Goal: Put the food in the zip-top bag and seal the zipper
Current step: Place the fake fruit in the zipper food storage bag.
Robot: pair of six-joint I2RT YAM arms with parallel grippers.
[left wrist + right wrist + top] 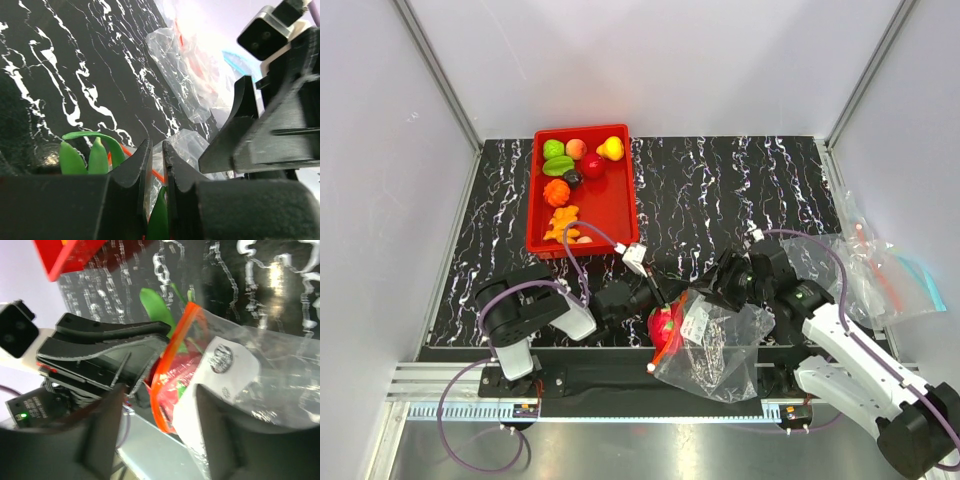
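Between the two grippers: the zip-top bag lies crumpled at the near edge of the table, its near part hanging over the front rail.
Risk, mouth: only one lip is pinched, so the opening may sag flat and block the next piece.
Risk, spill: the red food piece sits just inside the mouth, touching the zipper. A tug on the film could roll it back out.
Risk, slip: the film is thin and slick. It could slide out of the pinch, or the overhanging part could drag the bag off the edge.
Mouth points: toward the left gripper, with the closed end trailing under and past the right gripper.
Long axis: runs from one gripper to the other along the table's near edge. The zipper lies across that line.
Left gripper: jaws nearly closed, clamping clear film at the mouth edge.
Right gripper: fingers spread wide above the bag's white label, gripping nothing.
Beyond the left gripper: the remaining food lies in the red tray, well apart from the bag.
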